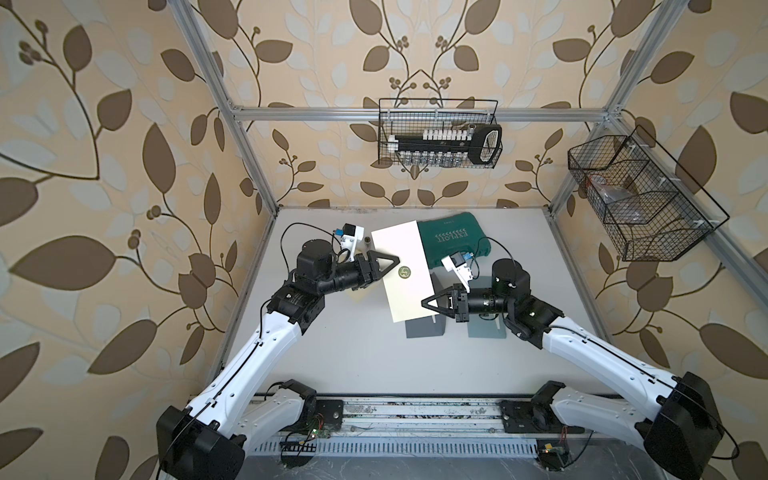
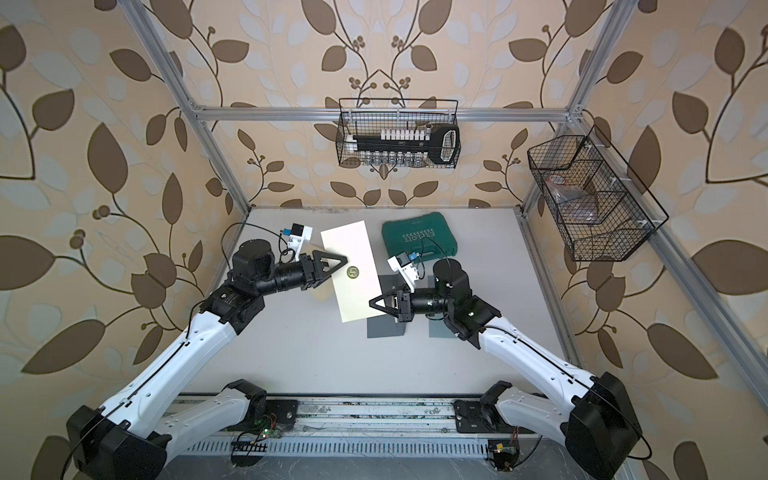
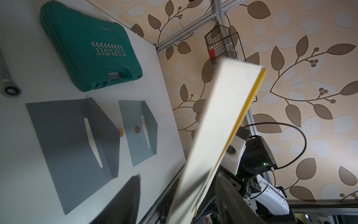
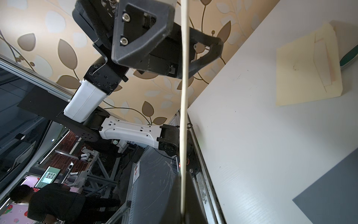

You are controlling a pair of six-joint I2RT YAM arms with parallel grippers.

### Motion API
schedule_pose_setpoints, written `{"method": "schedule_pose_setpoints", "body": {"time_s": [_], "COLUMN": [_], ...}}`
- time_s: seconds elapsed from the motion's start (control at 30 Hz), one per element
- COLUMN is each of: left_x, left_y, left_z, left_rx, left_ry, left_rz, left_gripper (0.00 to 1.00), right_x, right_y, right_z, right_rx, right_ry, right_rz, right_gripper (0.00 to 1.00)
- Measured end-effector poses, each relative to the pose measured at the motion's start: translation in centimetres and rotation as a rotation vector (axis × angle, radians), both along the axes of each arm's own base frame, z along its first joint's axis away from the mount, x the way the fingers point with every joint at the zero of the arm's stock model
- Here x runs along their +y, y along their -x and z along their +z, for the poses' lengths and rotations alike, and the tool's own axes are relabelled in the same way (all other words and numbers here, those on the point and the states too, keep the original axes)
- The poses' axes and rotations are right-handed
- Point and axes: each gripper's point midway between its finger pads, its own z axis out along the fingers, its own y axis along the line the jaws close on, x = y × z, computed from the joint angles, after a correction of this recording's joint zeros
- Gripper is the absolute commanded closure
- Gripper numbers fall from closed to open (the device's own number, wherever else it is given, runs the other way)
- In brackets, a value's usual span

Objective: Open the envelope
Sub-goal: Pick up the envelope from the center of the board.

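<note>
obs: cream envelope (image 1: pixel 409 253) is off the table (image 1: pixel 332 357), held in the air a little toward 12 o'clock of table centre. its sealed face is turned up to both top views. round seal (image 1: pixel 404 272) sits around the middle of that face.

right gripper (image 1: pixel 424 302): clamped tight on the envelope's edge near its 4 o'clock corner. in the right wrist view the paper runs edge-on straight out from between the jaws. judged reason: this arm is the anchor, keeping the paper clear of the table so both faces can be reached.

left gripper (image 1: pixel 395 261): comes in from 9 o'clock, tip level with the seal. in the right wrist view its fingers (image 4: pixel 143 33) stand apart, one on each face of the paper, with gaps showing. nothing is gripped. judged reason: straddling the flap side to pinch beside the seal.

step in hand, my reading: getting hold of the flap. the seal looks unbroken, so opening is not yet done.

beneath, at 5 o'clock: dark grey envelope (image 3: pixel 67 145) and pale grey envelope (image 3: pixel 135 131), each with a flap sticking up. green tool case (image 1: pixel 453 237) at 1 o'clock.

risk: pinching both layers rather than the flap alone could crumple or tear the paper.
</note>
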Motion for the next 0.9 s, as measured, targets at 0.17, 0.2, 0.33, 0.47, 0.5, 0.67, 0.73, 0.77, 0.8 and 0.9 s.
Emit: {"method": "schedule_pose_setpoints", "body": {"time_s": [0.17, 0.2, 0.33, 0.47, 0.5, 0.67, 0.73, 0.77, 0.8, 0.9], "left_x": [0.0, 0.0, 0.0, 0.0, 0.1, 0.2, 0.3, 0.3, 0.3, 0.5], "left_y": [0.0, 0.0, 0.0, 0.1, 0.1, 0.5, 0.5, 0.5, 0.5, 0.3], "left_z": [0.0, 0.0, 0.1, 0.2, 0.3, 0.9, 1.0, 1.0, 1.0, 0.8], "left_rx": [0.001, 0.0, 0.0, -0.006, -0.009, -0.029, -0.033, -0.031, -0.031, -0.027], "left_ry": [0.001, 0.002, 0.003, 0.005, 0.006, 0.014, 0.015, 0.016, 0.015, 0.009], "left_rz": [0.0, 0.0, 0.001, 0.002, 0.002, 0.005, 0.007, 0.009, 0.011, 0.024], "left_gripper": [0.41, 0.42, 0.45, 0.47, 0.47, 0.53, 0.56, 0.59, 0.62, 0.68], "right_x": [0.1, 0.1, 0.1, 0.2, 0.2, 0.3, 0.3, 0.3, 0.3, 0.3], "right_y": [0.1, 0.1, 0.1, 0.0, 0.0, -0.5, -0.6, -0.7, -0.7, -0.8], "right_z": [0.0, 0.0, 0.0, -0.3, -0.4, -1.3, -1.5, -1.6, -1.6, -1.7], "right_rx": [0.0, 0.001, 0.001, 0.008, 0.011, 0.032, 0.037, 0.039, 0.039, 0.039], "right_ry": [0.0, 0.001, 0.001, 0.007, 0.01, 0.03, 0.035, 0.037, 0.038, 0.041], "right_rz": [0.002, 0.002, 0.004, 0.002, 0.001, -0.014, -0.019, -0.021, -0.024, -0.03], "right_gripper": [1.0, 1.0, 1.0, 1.0, 1.0, 0.99, 0.98, 0.98, 0.97, 0.95]}}
